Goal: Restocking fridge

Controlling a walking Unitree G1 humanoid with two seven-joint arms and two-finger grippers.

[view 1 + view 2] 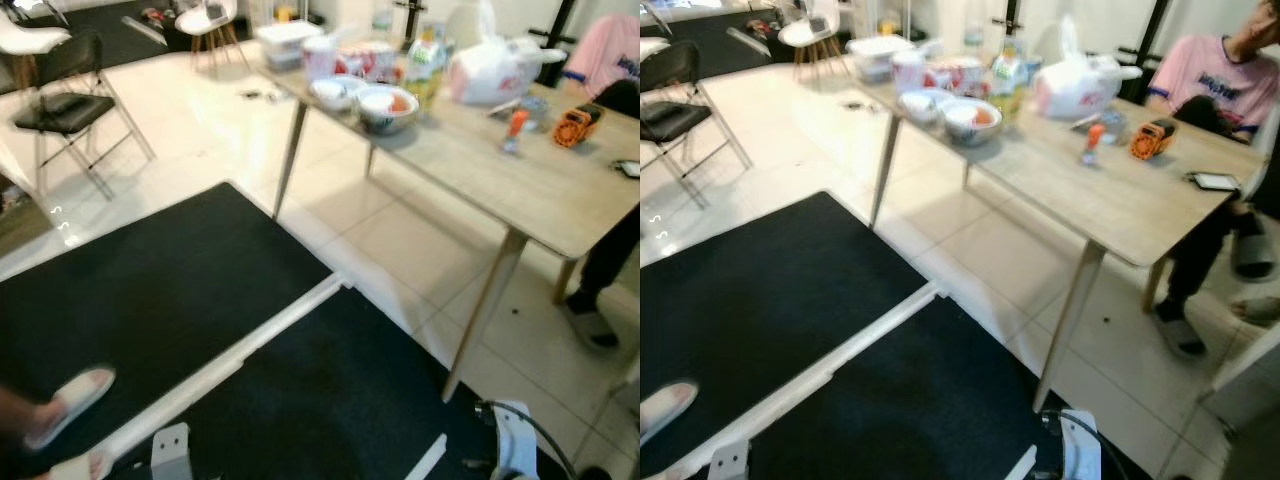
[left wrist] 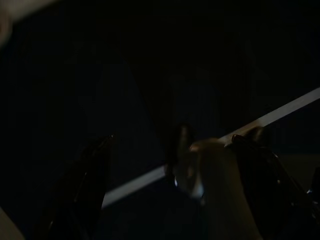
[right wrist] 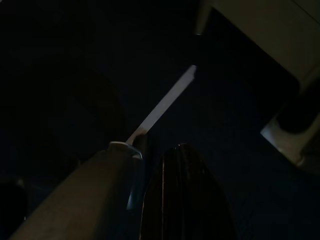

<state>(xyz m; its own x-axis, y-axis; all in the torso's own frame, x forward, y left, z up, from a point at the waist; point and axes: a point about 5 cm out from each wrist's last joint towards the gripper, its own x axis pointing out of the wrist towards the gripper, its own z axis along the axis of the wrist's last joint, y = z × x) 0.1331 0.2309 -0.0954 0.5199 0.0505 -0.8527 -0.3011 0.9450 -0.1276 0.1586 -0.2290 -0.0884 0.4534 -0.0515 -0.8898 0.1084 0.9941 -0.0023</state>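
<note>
A room with black mats and a long table.
Black floor mats (image 1: 180,290) lie beside a wooden table (image 1: 1110,200) holding bowls (image 1: 972,118), a white bag (image 1: 1075,85) and food packs (image 1: 950,72). Both grippers hang low in the dark; I cannot tell if they are open.

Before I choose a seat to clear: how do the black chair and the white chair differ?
The black chair is dark with a thin metal folding frame; the white chair has a pale shell seat on wooden legs. The black chair stands nearer the black mat; the white chair stands further back, beyond the table end. The white chair carries something on its seat; the black chair does not. Both stand on pale tile.
</note>
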